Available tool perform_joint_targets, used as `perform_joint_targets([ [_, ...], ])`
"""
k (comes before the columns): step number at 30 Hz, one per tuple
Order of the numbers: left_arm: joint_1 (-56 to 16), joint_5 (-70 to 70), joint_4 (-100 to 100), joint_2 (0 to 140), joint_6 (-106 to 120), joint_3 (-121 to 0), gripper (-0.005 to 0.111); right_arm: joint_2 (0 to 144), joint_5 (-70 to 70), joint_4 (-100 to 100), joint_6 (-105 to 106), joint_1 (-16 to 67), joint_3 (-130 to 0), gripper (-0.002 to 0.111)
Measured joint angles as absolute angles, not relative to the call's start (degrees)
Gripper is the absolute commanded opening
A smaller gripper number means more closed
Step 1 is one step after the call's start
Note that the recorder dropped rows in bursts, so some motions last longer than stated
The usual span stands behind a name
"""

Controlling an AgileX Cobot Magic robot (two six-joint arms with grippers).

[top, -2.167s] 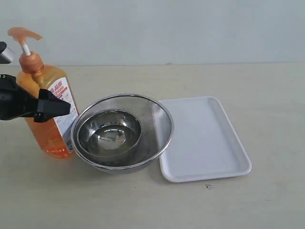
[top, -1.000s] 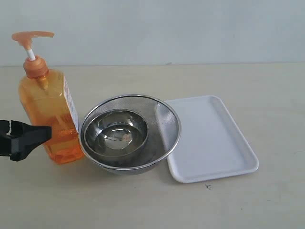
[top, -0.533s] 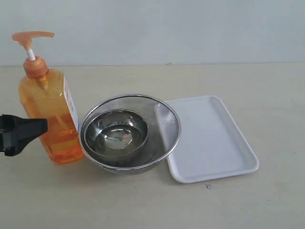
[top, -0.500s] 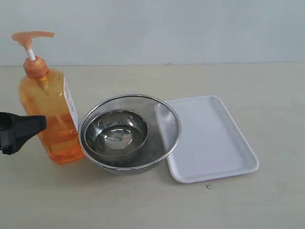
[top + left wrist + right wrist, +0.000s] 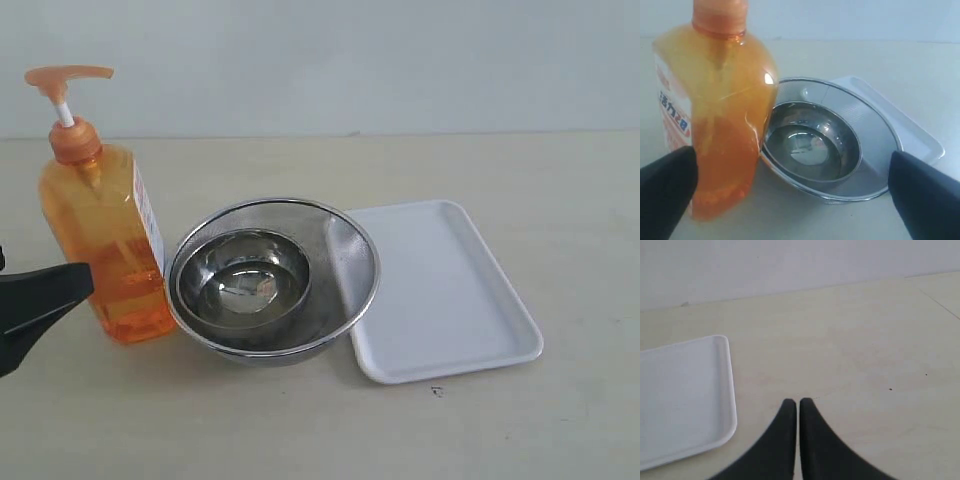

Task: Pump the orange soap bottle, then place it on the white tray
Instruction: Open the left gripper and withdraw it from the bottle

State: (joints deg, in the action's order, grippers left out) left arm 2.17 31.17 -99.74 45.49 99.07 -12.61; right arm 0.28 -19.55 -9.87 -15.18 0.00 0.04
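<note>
The orange soap bottle [image 5: 100,240] stands upright on the table at the left, its pump head [image 5: 68,75] raised on the white stem. The white tray [image 5: 450,290] lies flat at the right with nothing on it. One black finger [image 5: 45,295] of my left gripper shows at the left edge, just short of the bottle. In the left wrist view the left gripper [image 5: 792,155] is open wide, and the bottle [image 5: 725,110] stands ahead near one finger, untouched. My right gripper [image 5: 798,402] is shut and empty over bare table beside the tray [image 5: 680,390].
A steel mesh strainer [image 5: 345,250] with a smaller steel bowl [image 5: 240,280] inside it sits between bottle and tray, its rim close against both. The strainer [image 5: 875,150] fills much of the left wrist view. A pale wall runs along the back of the table.
My left gripper, on the tilted bottle at first, has let go and drawn back to the left edge, rising a little. The bottle stands upright. Strainer and tray have shifted slightly right.
</note>
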Motion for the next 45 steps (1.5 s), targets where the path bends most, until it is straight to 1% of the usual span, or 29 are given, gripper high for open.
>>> perform_joint_targets([
  [6,2.17,31.49,-99.74,45.49,99.07,-12.61,0.096,0.28,-19.55,-9.87,-15.18,0.0,0.04,0.0],
  [10,1.89,35.76,-99.62,43.82,99.18,-13.7,0.096,0.28,-19.55,-9.87,-15.18,0.0,0.04,0.0],
  [12,-0.29,35.96,-99.62,41.47,101.64,-15.24,0.096,0.28,-19.55,-9.87,-15.18,0.0,0.04,0.0],
  [14,-2.49,33.79,-99.62,38.77,103.91,-16.42,0.096,0.28,-19.55,-9.87,-15.18,0.0,0.04,0.0],
  [18,-3.28,24.29,-99.62,32.73,99.86,-16.91,0.096,0.28,-19.55,-9.87,-15.18,0.0,0.04,0.0],
  [20,-2.28,18.74,-99.62,29.56,96.63,-16.91,0.096,0.28,-19.55,-9.87,-15.18,0.0,0.04,0.0],
  [22,-0.91,15.98,-99.62,26.11,95.37,-16.51,0.096,0.28,-19.55,-9.87,-15.18,0.0,0.04,0.0],
  [30,5.11,13.51,-99.75,16.92,95.37,-12.55,0.096,0.28,-19.55,-9.87,-15.18,0.0,0.04,0.0],
  [36,6.09,10.78,-99.75,14.86,95.37,-11.9,0.096,0.28,-19.55,-9.87,-15.18,0.0,0.04,0.0],
  [45,6.09,11.12,-99.75,14.86,95.37,-11.78,0.096,0.28,-19.55,-9.87,-15.18,0.0,0.04,0.0],
])
